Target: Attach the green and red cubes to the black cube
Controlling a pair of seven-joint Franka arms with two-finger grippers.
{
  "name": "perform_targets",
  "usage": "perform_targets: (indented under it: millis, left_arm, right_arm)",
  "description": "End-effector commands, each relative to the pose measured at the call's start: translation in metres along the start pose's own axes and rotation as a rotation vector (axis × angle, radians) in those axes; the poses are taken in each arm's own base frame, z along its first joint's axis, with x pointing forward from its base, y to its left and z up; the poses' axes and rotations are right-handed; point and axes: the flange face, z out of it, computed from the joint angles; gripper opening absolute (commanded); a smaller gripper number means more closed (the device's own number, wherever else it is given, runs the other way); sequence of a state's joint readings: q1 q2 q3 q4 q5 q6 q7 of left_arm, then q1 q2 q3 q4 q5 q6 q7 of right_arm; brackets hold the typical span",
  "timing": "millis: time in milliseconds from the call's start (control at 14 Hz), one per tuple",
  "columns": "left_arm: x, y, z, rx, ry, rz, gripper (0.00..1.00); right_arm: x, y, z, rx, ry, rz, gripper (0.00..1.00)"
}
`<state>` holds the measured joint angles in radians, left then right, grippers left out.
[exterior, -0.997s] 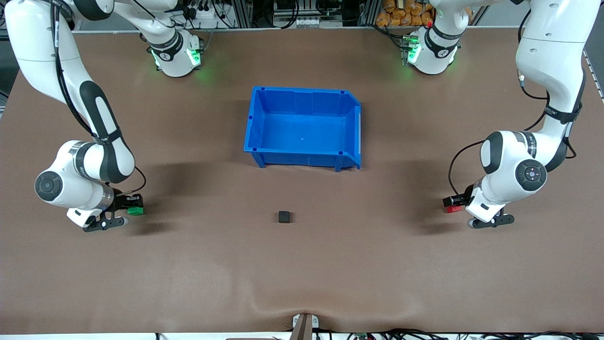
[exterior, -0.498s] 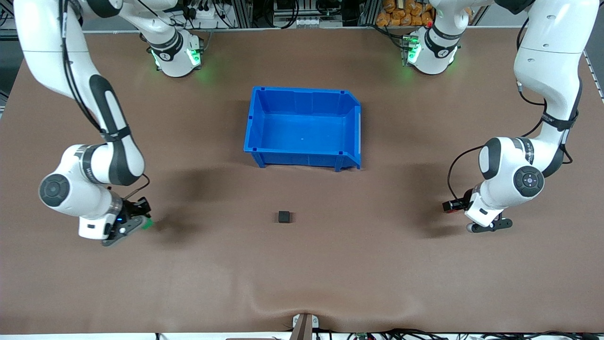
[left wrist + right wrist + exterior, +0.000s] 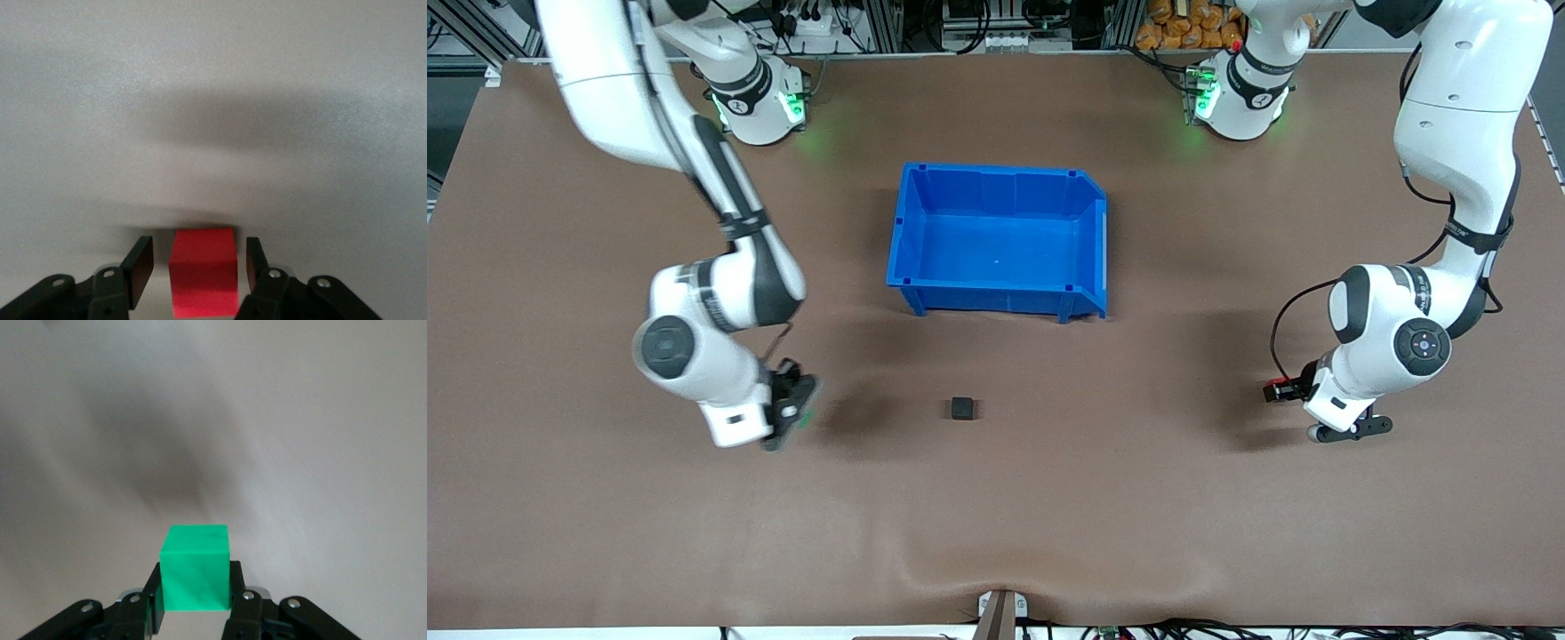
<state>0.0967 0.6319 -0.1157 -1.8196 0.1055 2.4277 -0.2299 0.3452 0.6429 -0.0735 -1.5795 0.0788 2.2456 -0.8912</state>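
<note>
The black cube [image 3: 962, 408] sits on the brown table, nearer the front camera than the blue bin. My right gripper [image 3: 793, 404] is shut on the green cube [image 3: 195, 570] and holds it well above the table, beside the black cube toward the right arm's end. My left gripper [image 3: 1282, 389] is low at the table toward the left arm's end. Its fingers [image 3: 138, 270] stand open on either side of the red cube [image 3: 203, 270], with a gap on each side. The red cube rests on the table.
The open blue bin [image 3: 996, 169] stands mid-table, farther from the front camera than the black cube. The brown mat [image 3: 996, 516] spreads bare around the black cube and toward the front edge.
My right arm has swung the green cube from the right arm's end of the table toward the black cube. My left arm has shifted only slightly by the red cube.
</note>
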Motion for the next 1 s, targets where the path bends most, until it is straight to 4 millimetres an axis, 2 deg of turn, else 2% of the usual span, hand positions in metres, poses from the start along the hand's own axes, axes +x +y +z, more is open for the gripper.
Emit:
perform_targets:
  millis: [0,142,214,427,569,641,925]
  left_arm:
    - [0.002,0.001,0.0,0.005,0.006,-0.008,0.39]
    - [0.002,0.001,0.0,0.004,0.006,-0.015,0.06]
    - [0.002,0.001,0.0,0.005,0.006,-0.037,0.0]
    - [0.001,0.006,-0.013,0.006,0.016,-0.148,0.0]
    - [0.005,0.006,-0.026,0.001,0.035,-0.17,0.0]
    - [0.006,0.005,-0.034,0.001,0.043,-0.176,0.0]
    - [0.01,0.011,-0.058,-0.006,0.056,-0.208,0.0]
  right_arm:
    - [0.037,-0.007,0.018,-0.012,-0.003,-0.156,0.0]
    - [0.056,-0.013,0.029,-0.014,0.001,-0.222,0.0]
    - [0.066,-0.019,0.035,-0.008,0.003,-0.235,0.0]
    - [0.092,-0.038,0.061,0.02,0.016,-0.274,0.0]
    - [0.108,-0.045,0.062,0.025,0.038,-0.286,0.0]
    - [0.117,-0.057,0.063,0.029,0.042,-0.294,0.0]
    - [0.135,-0.073,0.063,0.025,0.047,-0.296,0.0]
